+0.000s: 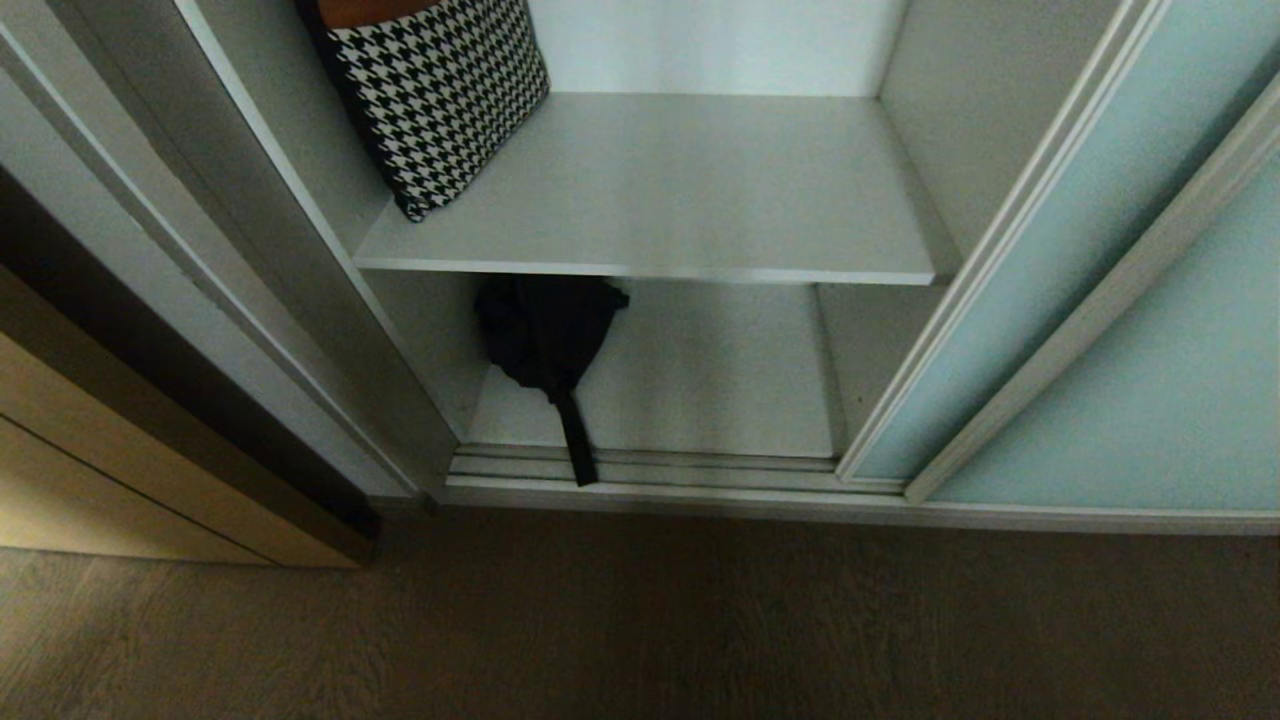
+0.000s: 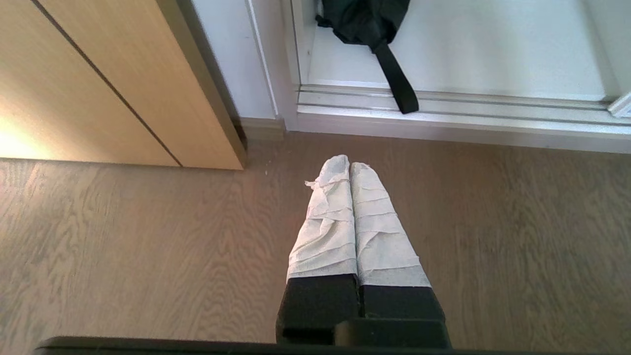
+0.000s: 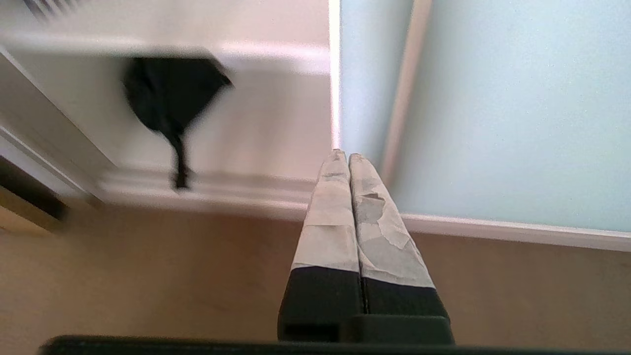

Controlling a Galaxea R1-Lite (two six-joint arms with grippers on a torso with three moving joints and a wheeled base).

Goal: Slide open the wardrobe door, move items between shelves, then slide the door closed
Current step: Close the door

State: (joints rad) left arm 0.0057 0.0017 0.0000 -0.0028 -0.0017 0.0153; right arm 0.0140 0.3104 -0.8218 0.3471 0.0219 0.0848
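Wardrobe is open: sliding wardrobe door (image 1: pixel 1010 300) sits pushed to the right, its silver-white frame edge running on a diagonal from top right down to the floor track (image 1: pixel 650 468), overlapping a second frosted panel (image 1: pixel 1150 400) further right.

Black pouch bag (image 1: pixel 545 330) lies on the lower shelf (image 1: pixel 720 370), left side, near the left wall. Long axis runs back-to-front; body is tucked under the upper shelf's front edge, strap (image 1: pixel 577 440) points out toward the room and drapes across the track, end resting on the rails.

Houndstooth bag (image 1: pixel 440 90) stands on the upper shelf (image 1: pixel 660 190), far left, leaning against the left side wall, tilted, orange-brown inside showing at the top.

Both shelves are plain pale boards. The right two-thirds of each is bare. Opening is bounded by the white left jamb (image 1: pixel 300 300) and the door frame on the right. Tan wooden cabinet front (image 1: pixel 90 460) sits left of the wardrobe. Wood-grain floor (image 1: pixel 640 620) in front.

Left gripper (image 2: pixel 350 165) hangs over the floor short of the track, taped fingers pressed together, holding nothing. Right gripper (image 3: pixel 343 155) hangs above the floor in front of the door's frame edge, fingers also closed together, empty. Neither arm is in the head view.
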